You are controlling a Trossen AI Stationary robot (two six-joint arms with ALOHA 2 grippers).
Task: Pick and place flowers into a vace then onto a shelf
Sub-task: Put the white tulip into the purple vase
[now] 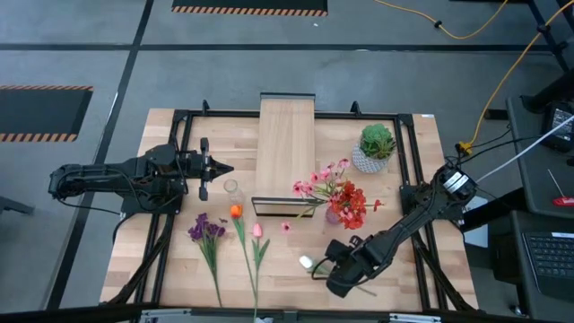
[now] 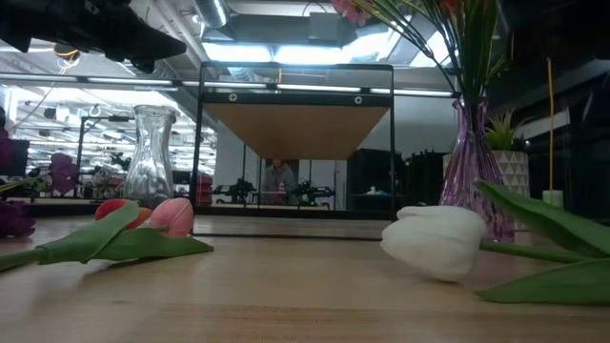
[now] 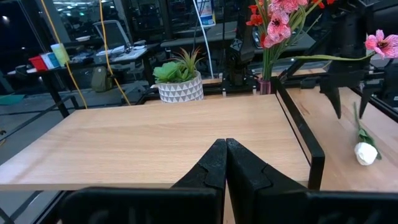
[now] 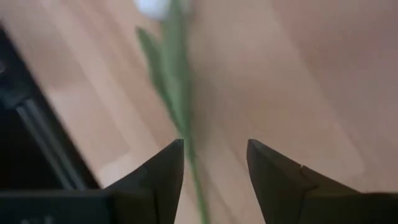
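Flowers [image 1: 254, 240] flat nr shelf [image 1: 285, 146]

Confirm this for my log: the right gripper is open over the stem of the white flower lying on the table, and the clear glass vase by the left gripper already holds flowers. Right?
Not quite. The clear glass vase is empty, as the low view shows; the pink and red flowers stand in the purple vase. The rest holds: the right gripper is open over the white flower stem, and the left gripper is beside the clear vase.

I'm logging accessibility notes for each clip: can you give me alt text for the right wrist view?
The right pincer hangs open just above the light wooden table, its two dark fingers straddling the green stem of the white flower. The white bud shows blurred at the stem's far end.
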